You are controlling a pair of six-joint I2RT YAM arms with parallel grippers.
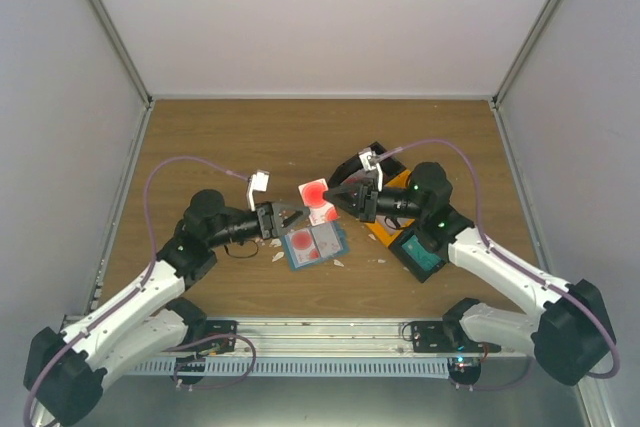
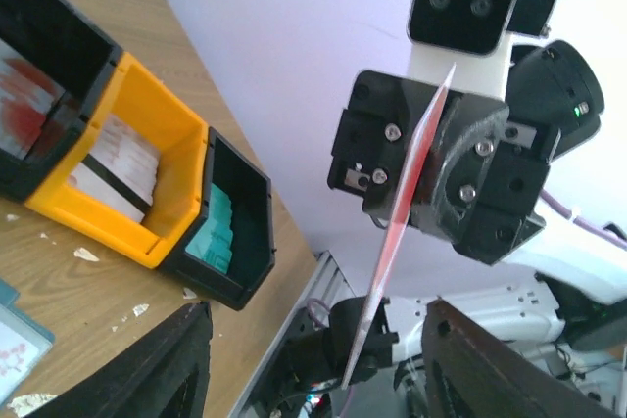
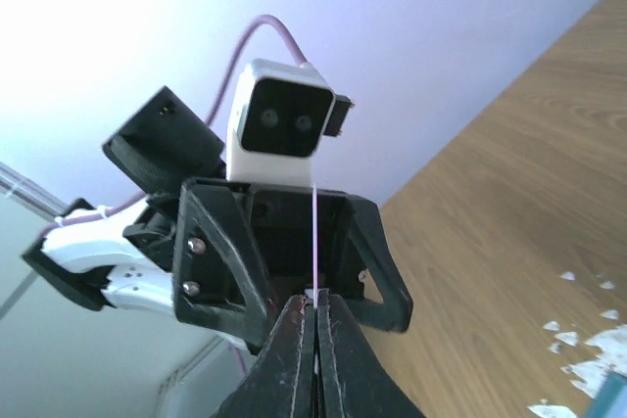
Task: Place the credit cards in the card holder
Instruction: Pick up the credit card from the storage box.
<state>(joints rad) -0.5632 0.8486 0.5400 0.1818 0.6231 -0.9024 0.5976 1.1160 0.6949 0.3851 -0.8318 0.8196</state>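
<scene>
While the right gripper (image 1: 335,198) pinches a red-and-white credit card (image 1: 317,196) in mid-air, the left gripper (image 1: 290,219) gapes wide just left of it; beneath, the card holder (image 1: 316,245) lies open, perhaps part-filled, on the wooden table (image 1: 230,137), pale walls (image 1: 300,17) around.

Robot lab cell; white panels (image 1: 330,17), aluminium frame (image 1: 110,27), wooden table (image 1: 250,137).

Wooden table (image 1: 220,137), clutter mid-bench.
Open holder (image 1: 335,244) lies centrally; three trays (image 2: 181,188) run toward the right edge; scraps (image 2: 86,255) lie beside the holder.
</scene>
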